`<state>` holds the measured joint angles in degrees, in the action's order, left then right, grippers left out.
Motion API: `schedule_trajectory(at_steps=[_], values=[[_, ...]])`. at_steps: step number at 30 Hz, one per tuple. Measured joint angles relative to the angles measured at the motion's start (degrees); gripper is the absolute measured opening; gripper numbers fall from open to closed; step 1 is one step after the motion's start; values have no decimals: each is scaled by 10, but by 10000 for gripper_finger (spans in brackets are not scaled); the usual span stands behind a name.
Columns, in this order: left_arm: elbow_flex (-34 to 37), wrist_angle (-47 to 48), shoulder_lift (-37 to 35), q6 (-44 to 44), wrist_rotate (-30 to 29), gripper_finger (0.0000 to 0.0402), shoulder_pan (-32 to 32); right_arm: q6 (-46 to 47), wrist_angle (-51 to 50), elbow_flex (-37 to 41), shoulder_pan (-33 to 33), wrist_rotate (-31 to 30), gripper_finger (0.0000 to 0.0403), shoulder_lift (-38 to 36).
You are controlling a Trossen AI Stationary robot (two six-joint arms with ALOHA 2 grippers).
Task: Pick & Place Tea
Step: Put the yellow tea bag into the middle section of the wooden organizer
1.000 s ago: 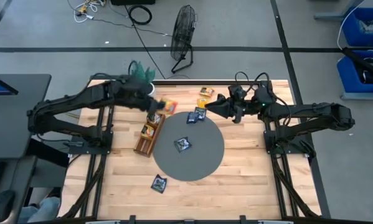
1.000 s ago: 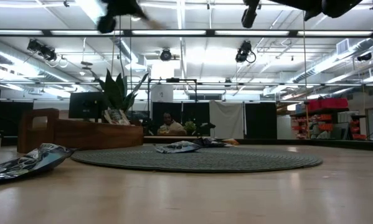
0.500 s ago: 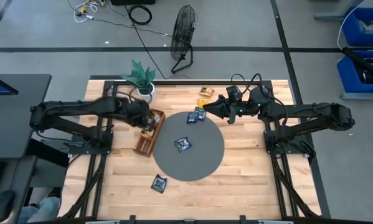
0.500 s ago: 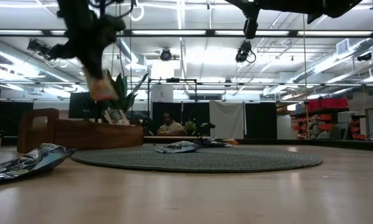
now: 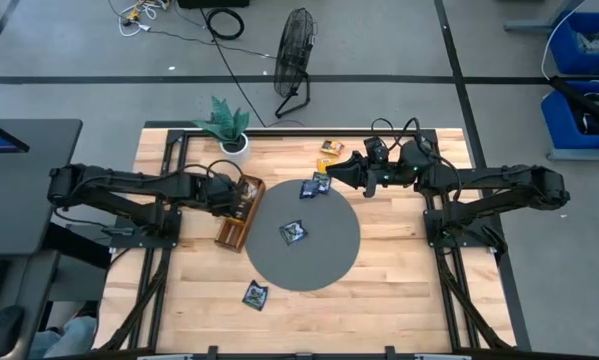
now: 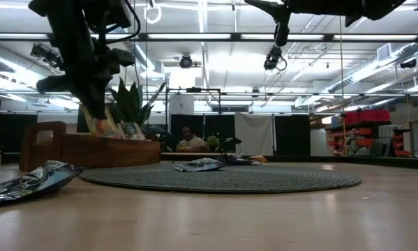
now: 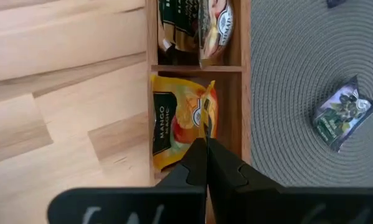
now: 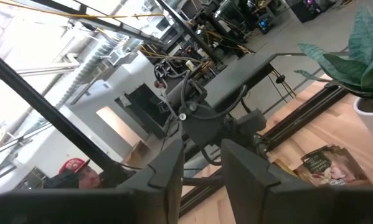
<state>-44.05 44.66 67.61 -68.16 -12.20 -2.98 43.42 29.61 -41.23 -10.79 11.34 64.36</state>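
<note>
A yellow-orange mango tea sachet (image 7: 174, 124) hangs in a compartment of the long wooden tray (image 5: 237, 225), with my left gripper (image 7: 205, 146) shut on it from above. The compartment beyond holds more sachets (image 7: 198, 28). Dark sachets lie on the round grey mat (image 5: 324, 255): one in the middle (image 5: 293, 232), two at its far edge (image 5: 316, 186). Another dark sachet (image 5: 255, 295) lies on the bare wood near the front. Yellow sachets (image 5: 329, 148) lie at the back. My right gripper (image 8: 202, 168) hovers open, high over the mat's far edge, holding nothing. My left gripper pinches the mango sachet's upper edge (image 7: 206, 127) between its two shut fingers, coming steeply from above. The sachet hangs below the fingers (image 6: 102, 127), its lower part down behind the tray's wall. Whether it rests on the tray's floor is hidden.
A potted plant (image 5: 224, 125) stands at the table's far left corner, just behind the tray. A person (image 6: 190, 139) sits in the room beyond the table. Bare wood lies on the near half of the table around the mat.
My left gripper has come down from high above the table onto the tray, drawing a little toward the left and near edges and tipping to point steeply down. It stays shut on the yellow-orange sachet, which has sunk into the tray.
</note>
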Motion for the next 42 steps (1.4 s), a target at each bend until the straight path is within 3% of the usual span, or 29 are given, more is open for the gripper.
schedule_trajectory(at_steps=[8, 22, 30, 36, 39, 42], values=[[34, -28, 17, -17, -9, 1, -1, 0, -1, 0, 0, 0, 114, 0], [33, -104, 51, -12, 11, 14, 0, 9, -17, 0, 0, 0, 114, 0], [24, -90, 36, 0, 26, 59, 3, 11, -73, 0, -2, -22, 114, 0], [22, -84, 29, 3, 26, 116, 3, 7, -96, 0, -4, -28, 114, 0], [22, -86, 16, 3, 30, 147, 3, 6, -105, 0, -11, -61, 114, 0], [22, -79, -8, 3, 31, 174, 3, 34, -140, 0, -29, -131, 114, 0]])
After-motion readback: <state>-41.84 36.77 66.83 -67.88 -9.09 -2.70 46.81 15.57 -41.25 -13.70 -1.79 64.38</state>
